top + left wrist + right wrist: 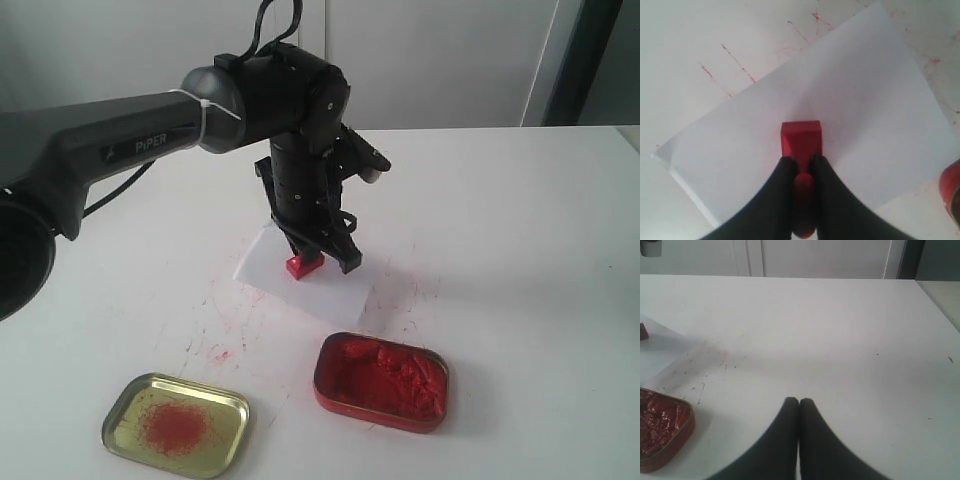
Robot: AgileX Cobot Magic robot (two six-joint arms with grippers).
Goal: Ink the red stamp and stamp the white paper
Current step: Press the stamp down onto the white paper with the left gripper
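Small blocky red stamp (801,140), square base down near the middle of the thin, smooth white paper (860,100), short handle clamped between the dark tapered fingers (775,200) of the left end effector (801,164); handle's knob plainly visible between them, contact of base with sheet hard to tell. Close by on the red-speckled tabletop (520,250), a rounded red tin (382,380) of lumpy paste and a shallow gold tin (176,424) with a grainy red smear. Right end effector (799,401) away from the paper, fingers pressed together on nothing.
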